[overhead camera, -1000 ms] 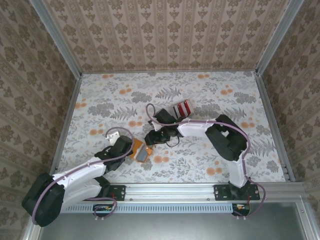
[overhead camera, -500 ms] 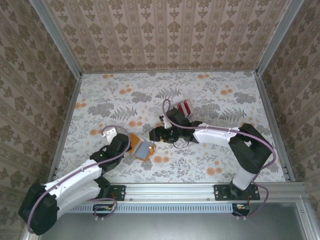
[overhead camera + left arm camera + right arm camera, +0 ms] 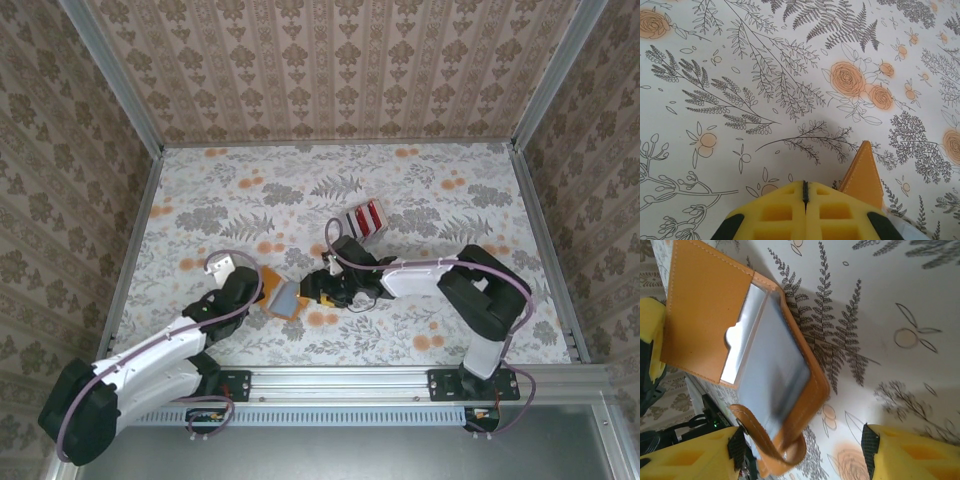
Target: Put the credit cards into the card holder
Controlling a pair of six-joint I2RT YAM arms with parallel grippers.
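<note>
Card holder (image 3: 700, 310), flat stitched orange rectangle, glossy grey plastic sleeves inside

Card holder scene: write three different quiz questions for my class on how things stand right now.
1. True or false: the right gripper has its jaws open.
2. Where are the shiny grey plastic sleeves? A: inside the flat orange leather card holder. B: against the back wall. C: clamped in the right jaws.
3. Which colours show on the thin overlapping cards lying apart from the holder?
Key: 1 true; 2 A; 3 red and white.
</note>
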